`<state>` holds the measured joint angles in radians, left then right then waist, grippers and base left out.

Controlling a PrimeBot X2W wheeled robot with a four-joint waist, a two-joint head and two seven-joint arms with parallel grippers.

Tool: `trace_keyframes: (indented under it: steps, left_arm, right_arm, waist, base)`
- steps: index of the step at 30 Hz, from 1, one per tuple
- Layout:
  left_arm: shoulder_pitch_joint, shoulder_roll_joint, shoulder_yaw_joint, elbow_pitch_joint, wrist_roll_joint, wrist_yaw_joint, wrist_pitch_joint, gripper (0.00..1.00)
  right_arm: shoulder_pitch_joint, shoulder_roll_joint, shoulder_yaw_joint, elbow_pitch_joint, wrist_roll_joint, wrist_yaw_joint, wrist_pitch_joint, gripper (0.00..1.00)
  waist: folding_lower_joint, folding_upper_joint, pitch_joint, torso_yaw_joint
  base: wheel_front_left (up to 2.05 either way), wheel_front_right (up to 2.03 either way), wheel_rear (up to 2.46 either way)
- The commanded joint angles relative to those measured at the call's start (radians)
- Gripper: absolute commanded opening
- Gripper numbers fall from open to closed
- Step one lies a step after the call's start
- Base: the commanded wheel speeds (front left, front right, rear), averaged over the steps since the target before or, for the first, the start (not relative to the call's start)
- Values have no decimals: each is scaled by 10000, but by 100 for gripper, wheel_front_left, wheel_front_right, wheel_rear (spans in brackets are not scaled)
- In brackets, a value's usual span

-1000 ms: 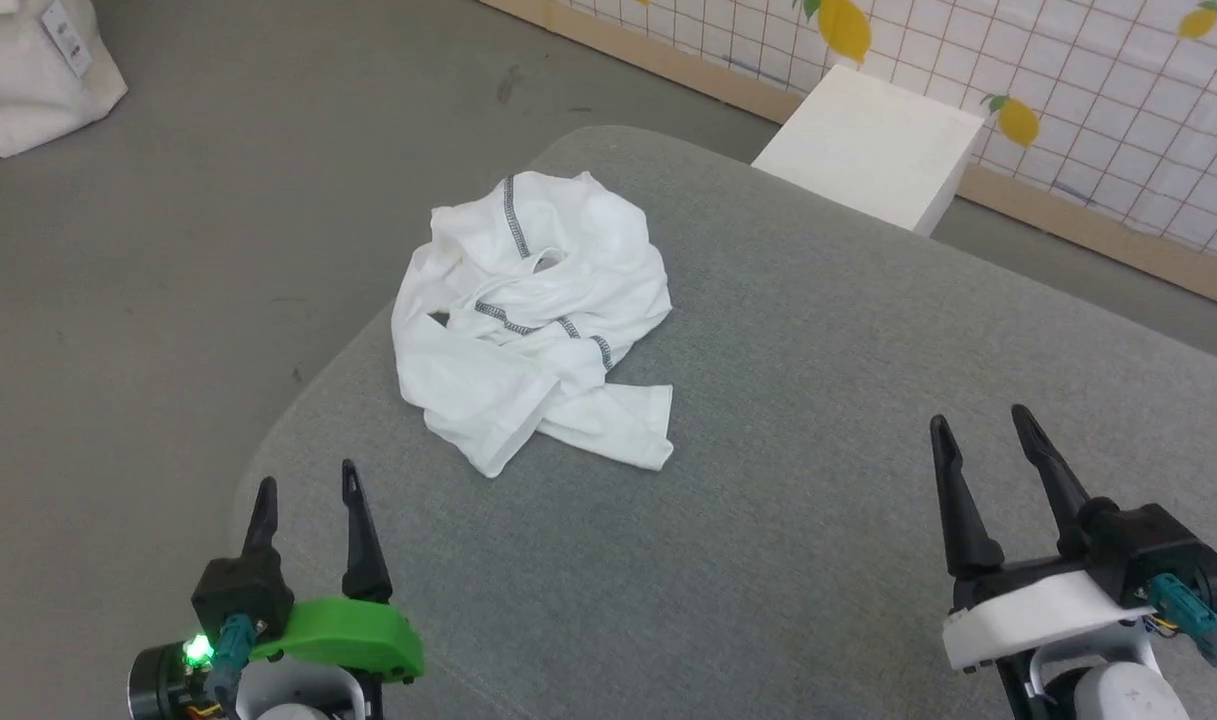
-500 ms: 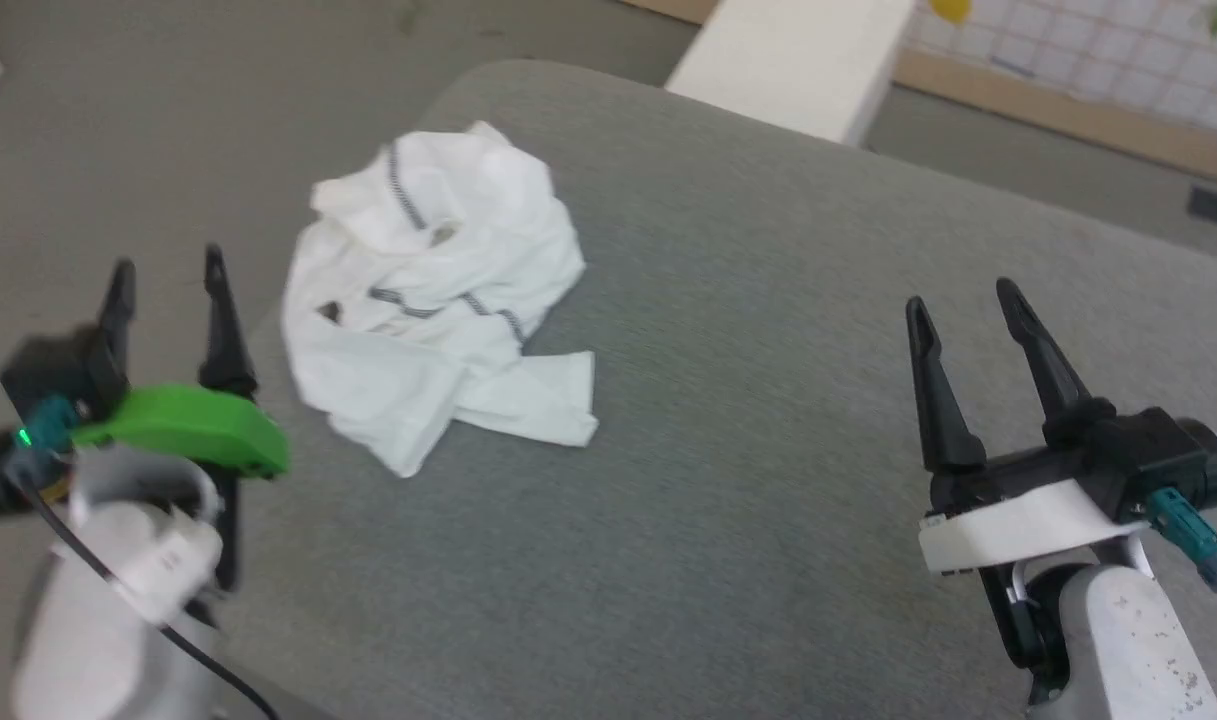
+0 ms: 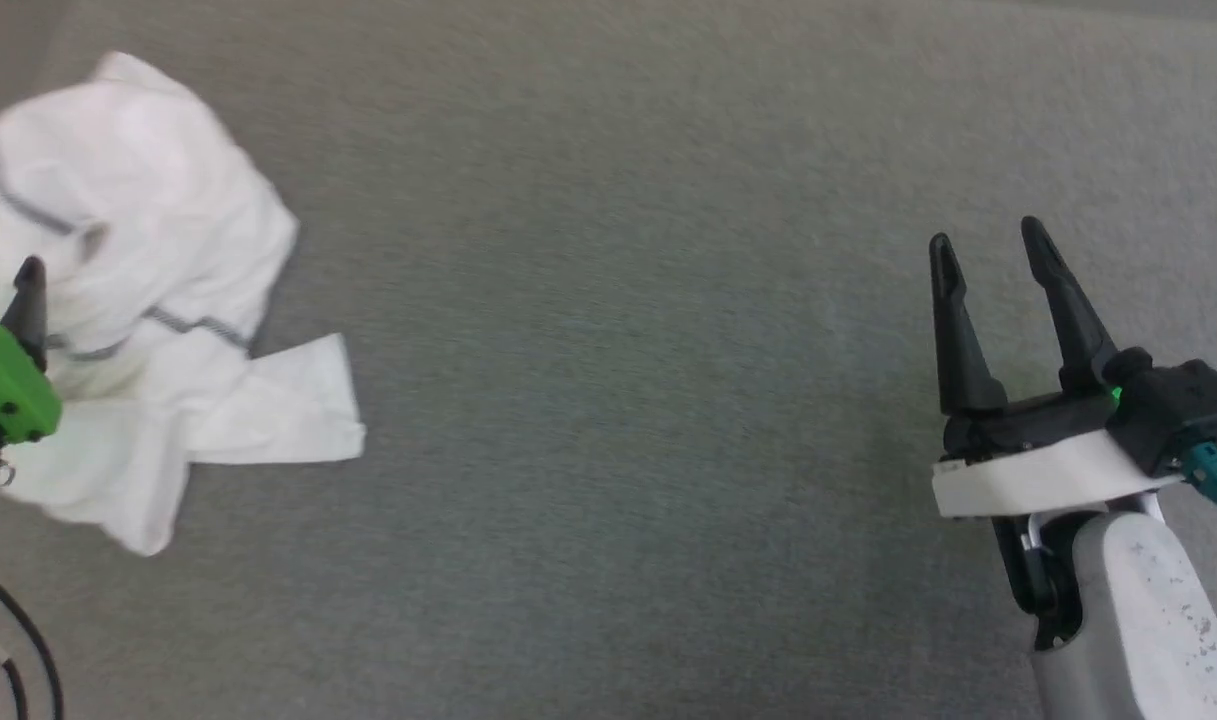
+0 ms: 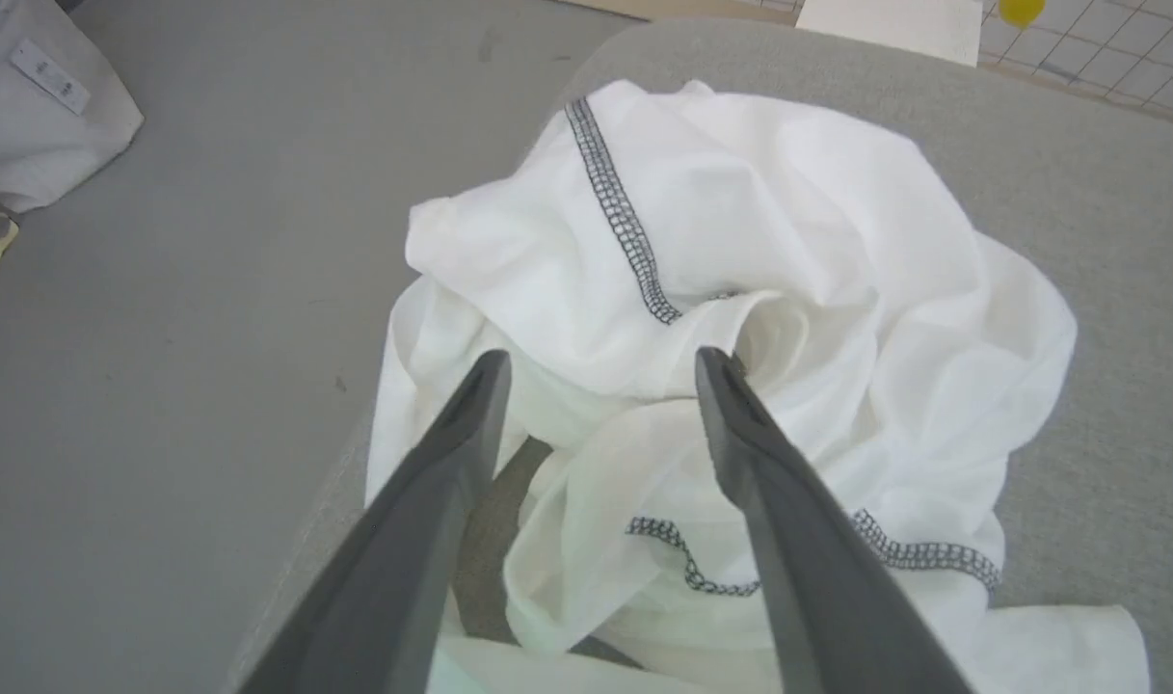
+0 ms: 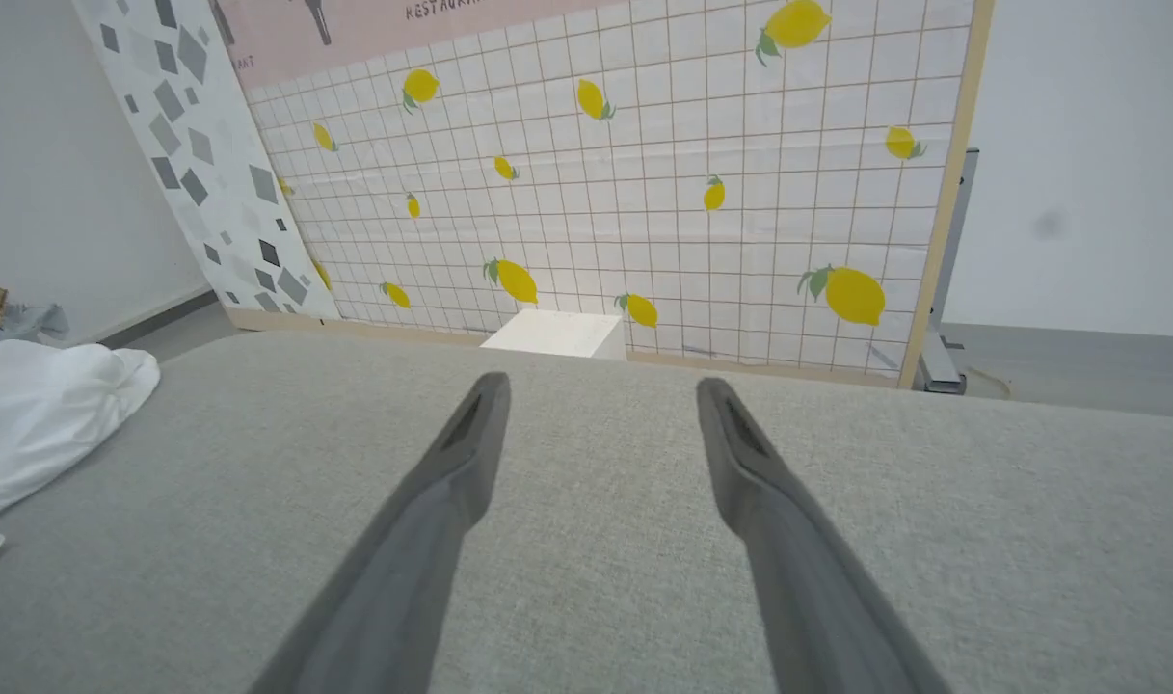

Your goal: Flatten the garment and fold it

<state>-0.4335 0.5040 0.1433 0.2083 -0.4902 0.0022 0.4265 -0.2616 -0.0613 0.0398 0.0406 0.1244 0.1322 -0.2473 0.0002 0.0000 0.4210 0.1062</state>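
The garment, white with grey stitched seams, lies crumpled in a heap at the left edge of the head view on the grey padded surface. In the left wrist view the garment lies close under my left gripper, whose fingers stand open just above its folds with nothing between them. One left fingertip and the green mount show at the head view's left edge, over the heap. My right gripper stands open and empty far to the right, above bare surface, as the right wrist view shows too.
A rigid white box stands beyond the surface's far edge, against a lemon-patterned tiled wall. The surface's left edge drops to grey floor, where a white bag lies.
The head camera has swung down and right, so the garment now sits at the picture's left edge. My left gripper has moved forward over the garment. The right gripper has moved too.
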Motion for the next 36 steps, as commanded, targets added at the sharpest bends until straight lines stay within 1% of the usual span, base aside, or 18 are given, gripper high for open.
trace_keyframes:
  steps: [1, 4, 6, 9, 12, 13, 14, 15, 16, 18, 20, 22, 26, 30, 32, 36]
  left_arm:
    - [16, 109, 79, 66, -204, 154, 430, 100]
    - [178, 120, 193, 123, -436, 574, 1410, 100]
    - [335, 24, 204, 136, -590, 905, 2108, 100]
    - [613, -222, 169, 91, -891, 1378, 3190, 100]
    - [781, -500, 80, -61, -1188, 1735, 4065, 100]
    - [847, -539, 19, -156, -1236, 1810, 4321, 89]
    - [879, -560, -23, -258, -1243, 1860, 4438, 47]
    - [903, -510, -63, -428, -1168, 1871, 4430, 0]
    - [905, -399, -86, -579, -1013, 1854, 4276, 0]
    - [840, -68, -118, -873, -451, 1764, 3473, 0]
    - [644, 214, -78, -1003, 134, 1677, 2280, 0]
    - [360, 428, -92, -1075, 770, 1606, 811, 0]
    - [-254, 776, -287, -894, 1720, 1456, -1465, 0]
    - [-907, 973, -693, -813, 2231, 1193, -2669, 0]
    - [-1237, 1034, -932, -816, 2391, 1018, -3028, 0]
    - [-2054, 1008, -1552, -900, 2586, 591, -3321, 0]
  right_arm:
    - [-240, 6, -16, 39, 80, -15, -102, 100]
    - [-385, 10, -44, 74, 130, -15, -128, 100]
    - [-432, 12, -66, 102, 142, -15, -136, 100]
    - [-485, 15, -84, 51, 135, -15, -141, 100]
    - [-514, 10, -49, 13, 125, -15, -142, 100]
    - [-509, 5, -34, 10, 119, -15, -142, 100]
    - [-506, -4, -29, 12, 120, -15, -143, 100]
    - [-503, -18, -23, 18, 119, -15, -143, 100]
    - [-499, -28, -26, 26, 115, -15, -143, 100]
    - [-464, -36, -49, 49, 98, -15, -143, 100]
    - [-382, -35, -93, 101, 79, -15, -144, 100]
    - [-254, -32, -166, 199, 57, -15, -144, 100]
    - [44, -1, -296, 399, 20, -15, -144, 100]
    - [396, 55, -412, 557, -4, -15, -144, 100]
    - [575, 77, -517, 606, -10, -15, -144, 100]
    - [963, 101, -783, 661, -49, -15, -144, 100]
  waist:
    - [-2, 0, 2030, -1909]
    - [-2, 0, 2249, -1969]
    - [-2, 0, 2303, -1952]
    - [-2, 0, 2330, -1857]
    - [-2, 0, 2229, -1716]
    - [-2, 0, 2156, -1665]
    - [-2, 0, 2081, -1617]
    - [-2, 0, 1983, -1568]
    - [-2, 0, 1895, -1530]
    - [-2, 0, 1616, -1438]
    - [-2, 0, 1277, -1337]
    - [-2, 0, 829, -1214]
    - [-2, 0, -115, -1020]
    - [-2, 0, -1047, -939]
    - [-2, 0, -1452, -936]
    - [-2, 0, -2174, -1007]
  base:
    - [0, 0, 0]
    - [0, 0, 0]
    - [0, 0, 0]
    - [0, 0, 0]
    - [0, 0, 0]
    - [0, 0, 0]
    - [0, 0, 0]
    - [0, 0, 0]
    - [0, 0, 0]
    - [0, 0, 0]
    - [0, 0, 0]
    - [0, 0, 0]
    - [0, 0, 0]
    - [0, 0, 0]
    - [0, 0, 0]
    - [0, 0, 0]
